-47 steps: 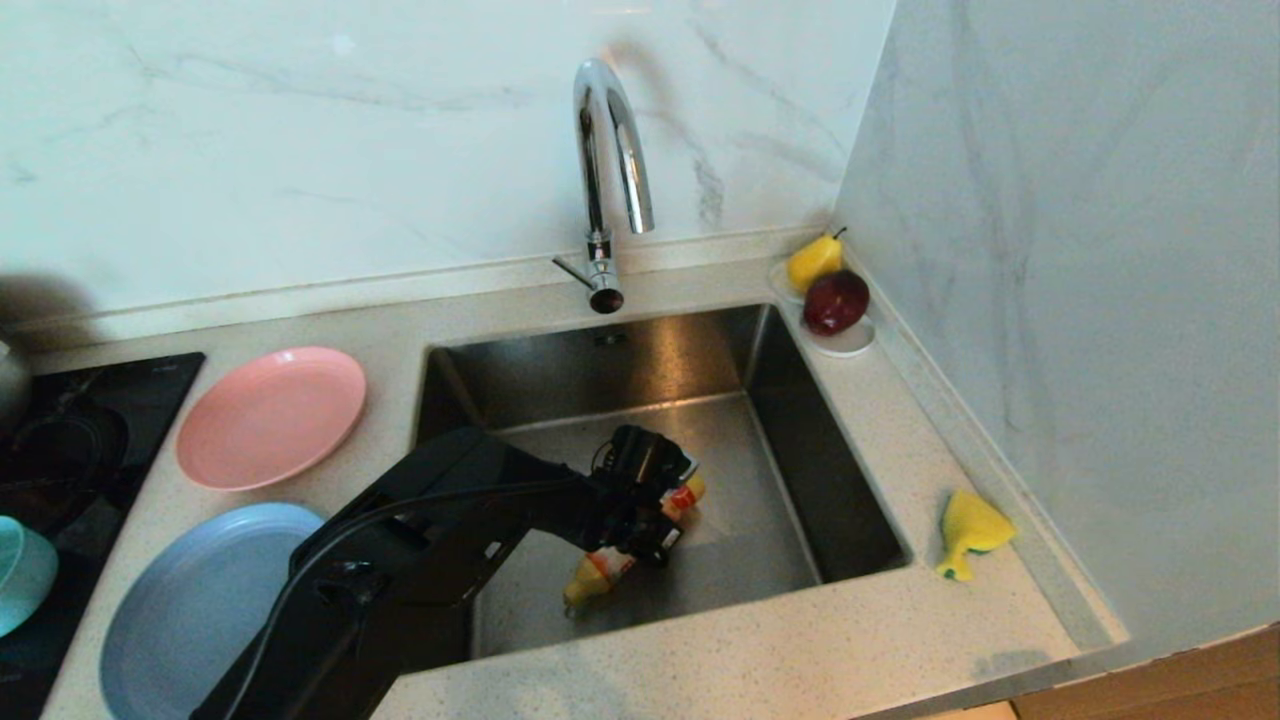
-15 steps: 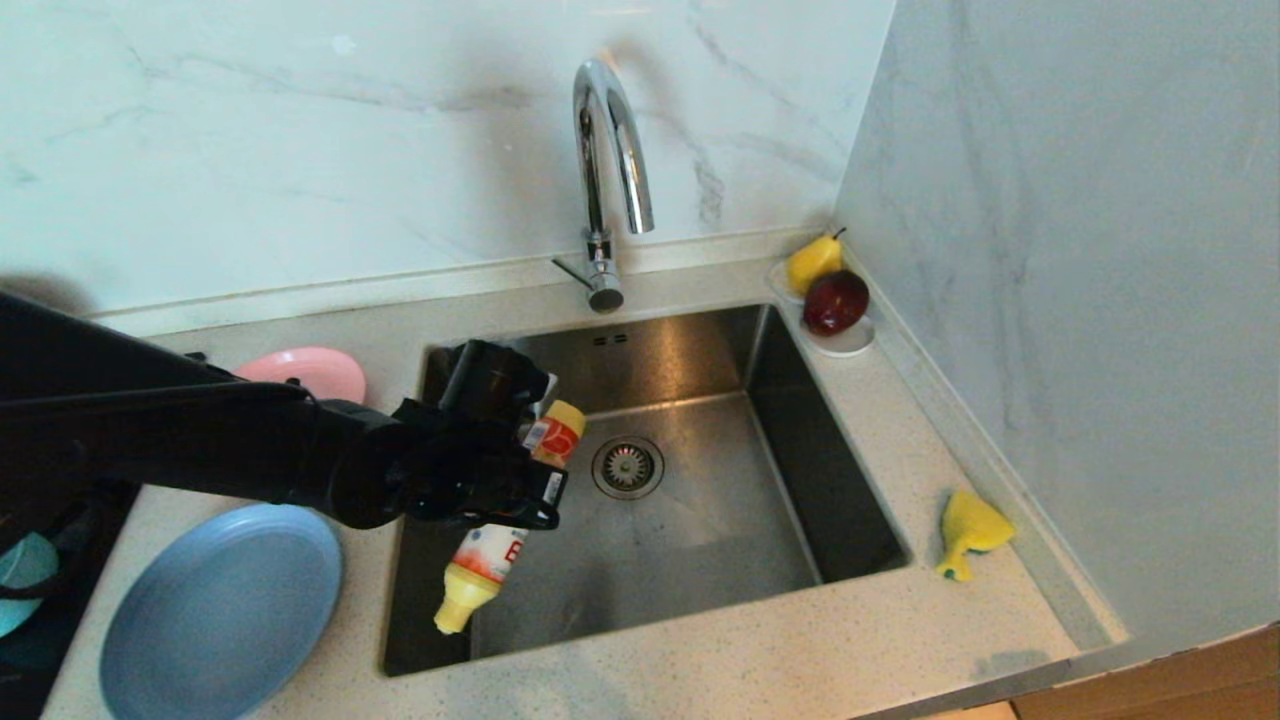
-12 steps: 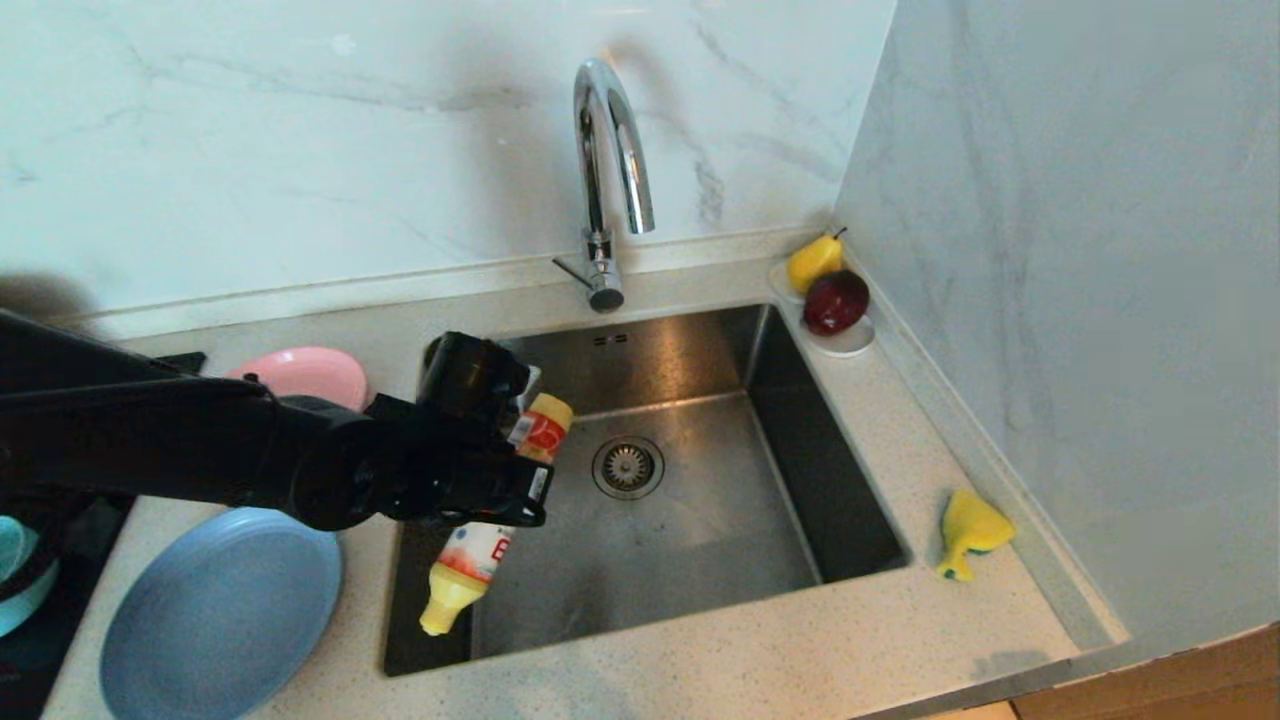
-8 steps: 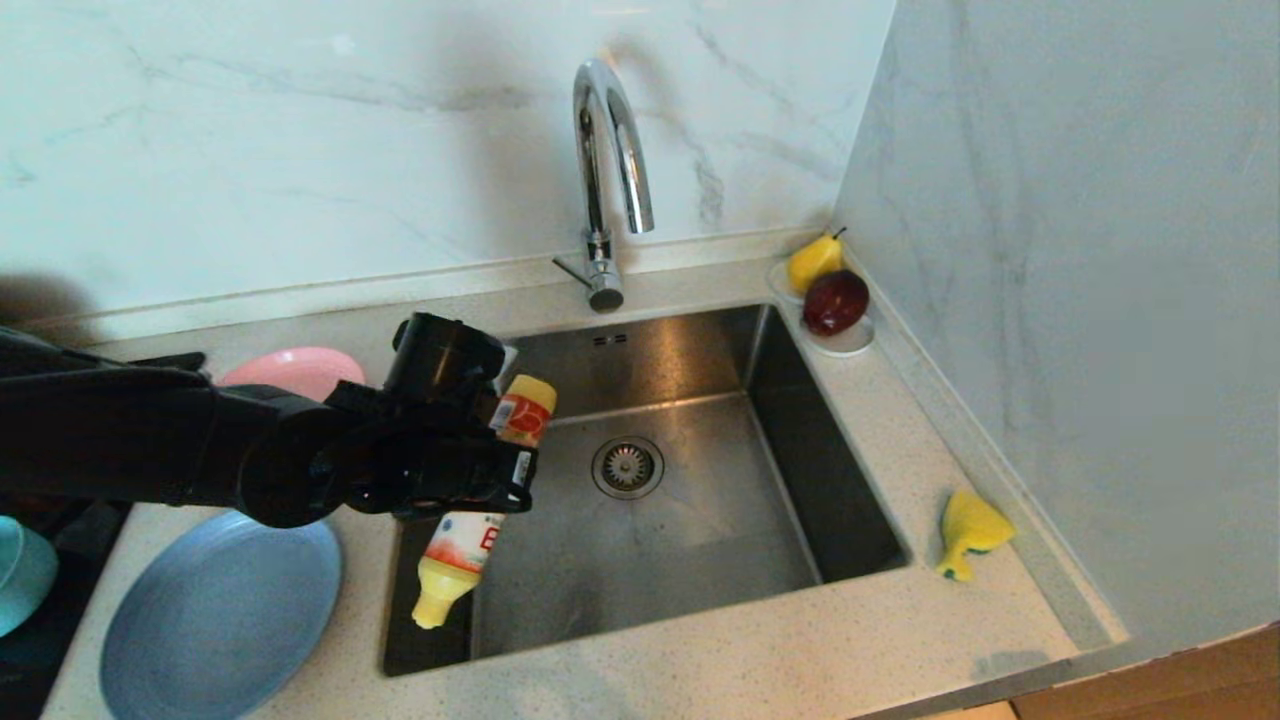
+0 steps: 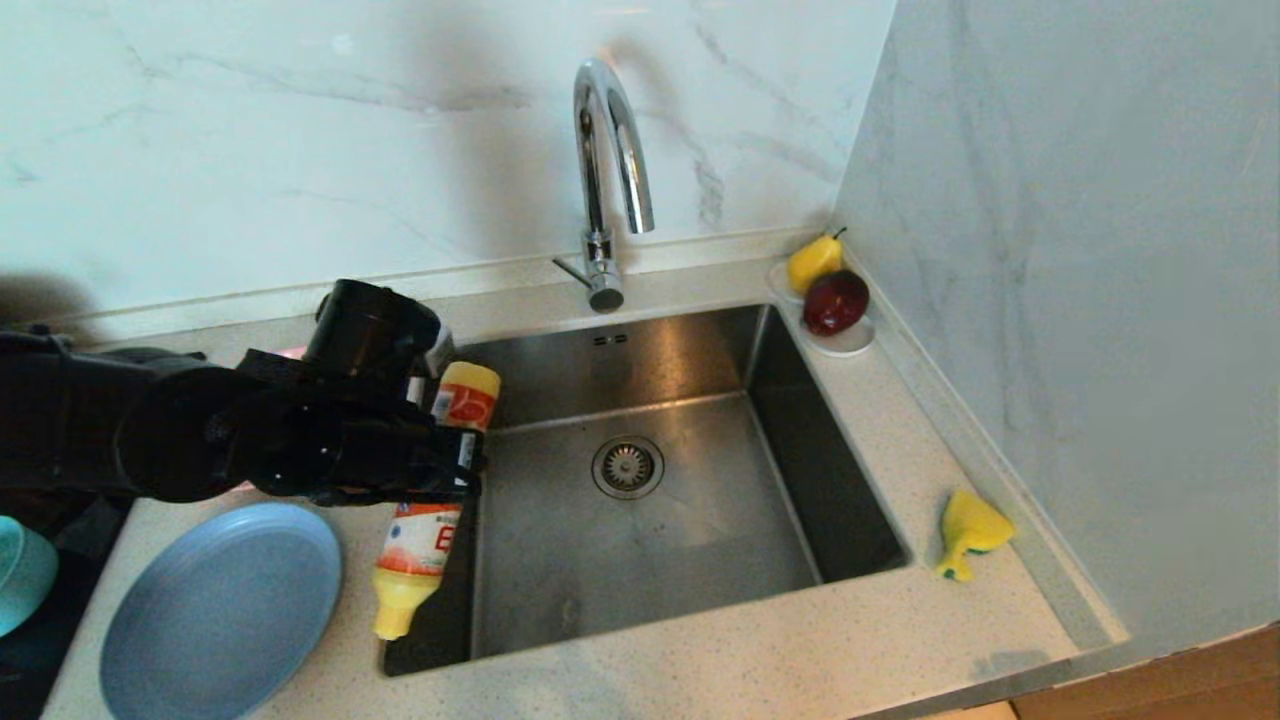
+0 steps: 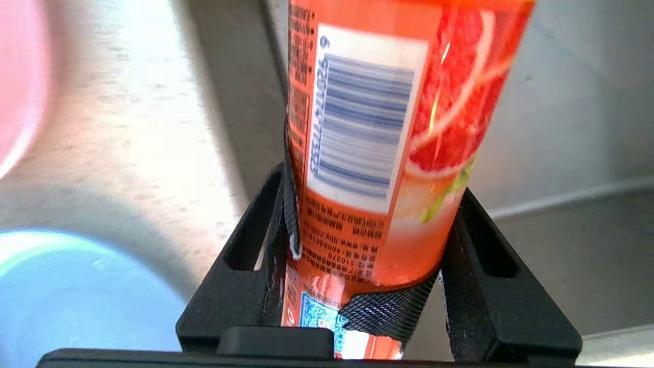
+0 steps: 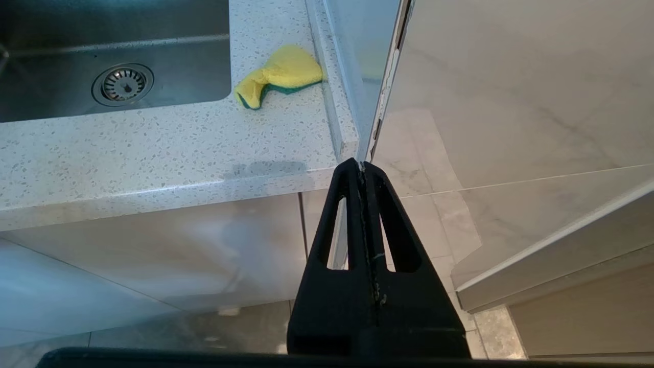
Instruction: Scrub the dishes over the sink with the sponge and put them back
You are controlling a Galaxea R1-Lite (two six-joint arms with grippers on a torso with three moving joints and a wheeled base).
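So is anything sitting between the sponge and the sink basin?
Nothing visible. The sponge lies alone on the counter by the sink's right rim. The left gripper holds the orange bottle at the opposite rim.

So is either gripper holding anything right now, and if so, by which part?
The left gripper holds the orange bottle around the middle of its body, cap end tilted down over the sink edge. The right gripper is shut and empty.
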